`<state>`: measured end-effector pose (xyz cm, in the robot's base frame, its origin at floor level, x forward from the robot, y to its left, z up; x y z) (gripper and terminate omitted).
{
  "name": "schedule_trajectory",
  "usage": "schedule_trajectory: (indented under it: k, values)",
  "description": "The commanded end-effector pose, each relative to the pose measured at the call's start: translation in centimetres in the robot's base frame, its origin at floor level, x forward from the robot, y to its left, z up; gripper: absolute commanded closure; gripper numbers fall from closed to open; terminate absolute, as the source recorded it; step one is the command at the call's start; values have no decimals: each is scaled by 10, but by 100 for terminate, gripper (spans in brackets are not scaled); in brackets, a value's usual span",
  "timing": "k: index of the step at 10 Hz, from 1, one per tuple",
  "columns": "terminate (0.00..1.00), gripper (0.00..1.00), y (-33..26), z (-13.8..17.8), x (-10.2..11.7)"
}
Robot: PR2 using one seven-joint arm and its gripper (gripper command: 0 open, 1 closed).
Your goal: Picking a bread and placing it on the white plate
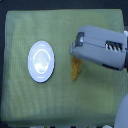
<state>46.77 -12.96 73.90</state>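
A round glossy white plate [40,61] lies on the green cloth toward the exterior view's left, with nothing on it. The bread [76,70], a golden-orange bumpy pastry, lies on the cloth to the plate's right, its upper part hidden under the arm. My grey gripper [76,49] reaches in from the exterior view's right and sits directly over the top of the bread. Its fingertips are hidden beneath its own housing, so whether they are open or shut does not show.
A green cloth [30,100] covers the table. Dark floor borders it on the left and top edges. A pale grey robot part [121,117] shows at the lower right corner.
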Motion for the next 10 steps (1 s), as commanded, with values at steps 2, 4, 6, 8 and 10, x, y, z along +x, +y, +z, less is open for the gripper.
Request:
schedule_trajectory:
  k: [2, 4, 6, 8, 10]
  values:
    - [0, 100, -2, 9, 12]
    - [0, 100, -1, 14, 17]
    - [0, 100, -2, 18, 19]
    - [0, 100, -6, 33, 25]
    - [0, 100, -4, 75, 39]
